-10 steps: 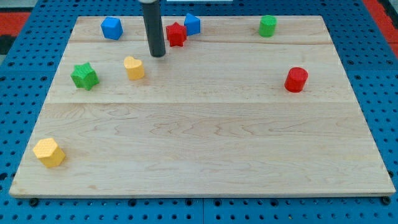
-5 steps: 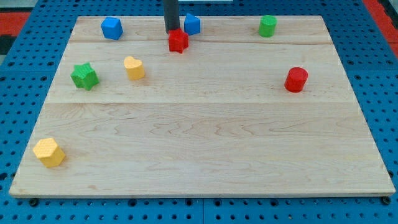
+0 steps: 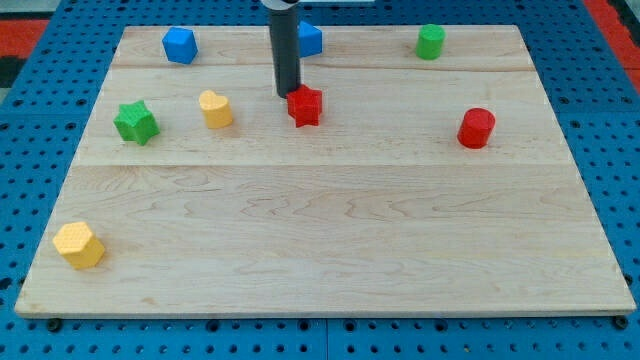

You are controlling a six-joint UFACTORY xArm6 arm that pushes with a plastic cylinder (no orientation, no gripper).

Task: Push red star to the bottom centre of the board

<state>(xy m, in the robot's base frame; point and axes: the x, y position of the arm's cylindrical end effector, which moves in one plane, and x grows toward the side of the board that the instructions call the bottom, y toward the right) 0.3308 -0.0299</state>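
Note:
The red star (image 3: 305, 105) lies on the wooden board (image 3: 330, 220), in the upper middle of the view. My tip (image 3: 288, 94) is at the star's upper left edge, touching it or nearly so. The dark rod rises from there to the view's top and partly hides a blue block (image 3: 310, 39) behind it.
A blue block (image 3: 179, 45) sits at the top left and a green block (image 3: 430, 41) at the top right. A yellow heart (image 3: 215, 108) and a green star (image 3: 135, 122) lie left of the red star. A red cylinder (image 3: 476, 128) is at the right. A yellow hexagon (image 3: 78, 245) is at the bottom left.
My tip swung from the star's left to its upper edge in the view, then moved down the view at the same height. The red star slid down and slightly right, away from the blue block.

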